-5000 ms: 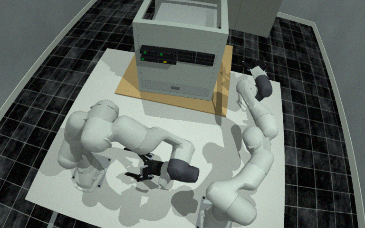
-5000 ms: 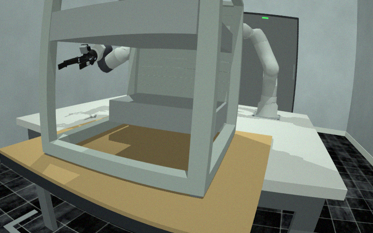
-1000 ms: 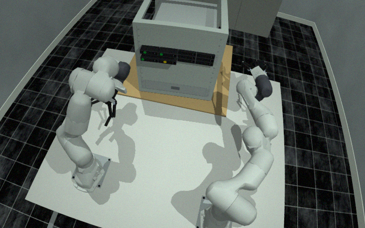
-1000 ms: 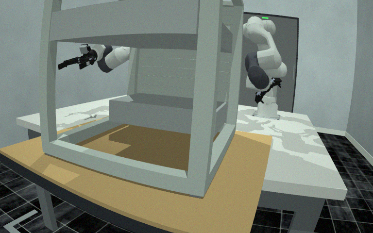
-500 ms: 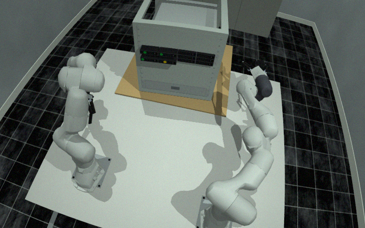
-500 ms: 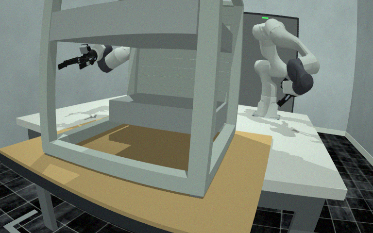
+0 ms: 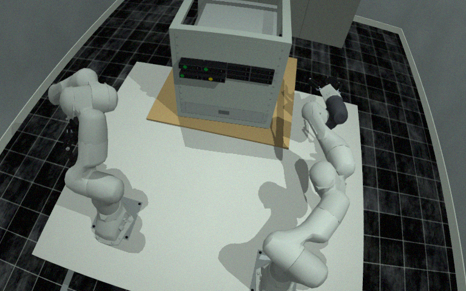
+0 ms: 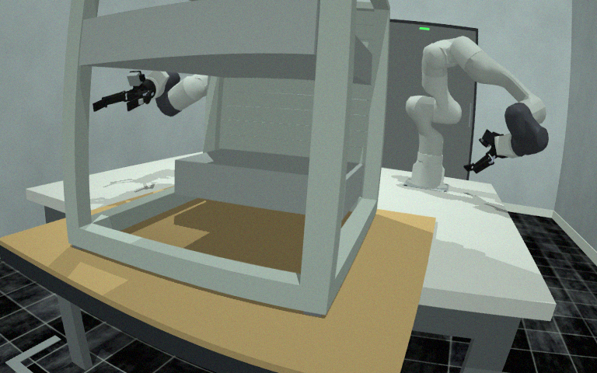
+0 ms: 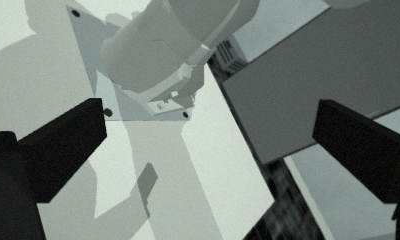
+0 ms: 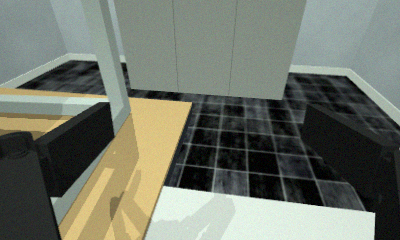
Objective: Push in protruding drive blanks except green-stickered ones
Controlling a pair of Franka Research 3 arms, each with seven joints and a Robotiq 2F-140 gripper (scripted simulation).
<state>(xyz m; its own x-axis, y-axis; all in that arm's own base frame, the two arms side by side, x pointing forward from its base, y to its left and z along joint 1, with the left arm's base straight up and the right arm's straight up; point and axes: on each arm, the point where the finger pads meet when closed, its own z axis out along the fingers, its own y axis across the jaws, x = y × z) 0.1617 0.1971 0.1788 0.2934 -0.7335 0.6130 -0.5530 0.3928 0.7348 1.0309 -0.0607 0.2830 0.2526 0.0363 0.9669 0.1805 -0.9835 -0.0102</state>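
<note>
The grey rack [image 7: 228,95] [image 8: 322,184] [image 10: 107,60] stands upright on the wooden board [image 7: 163,108] [image 8: 375,286]. Black drive units sit in its front. The left part shows green stickers at upper left [image 7: 185,66], upper middle [image 7: 205,69] and lower left [image 7: 181,75], and a yellow sticker [image 7: 210,79] at lower right. This part seems to stand proud of the right-hand blanks [image 7: 261,74]; single depths are too small to tell. My left gripper [image 7: 68,138] [image 8: 476,151] [image 9: 210,118] is open, left of the rack and well away. My right gripper [image 7: 324,82] [image 8: 111,105] [image 10: 208,120] is open, right of the rack.
The white table [image 7: 199,202] [image 8: 477,272] carries both arm bases. The left gripper is out by the table's left edge. A tall grey cabinet [image 7: 322,21] [image 10: 202,45] stands behind the rack. A dark door [image 8: 399,92] is on the far wall.
</note>
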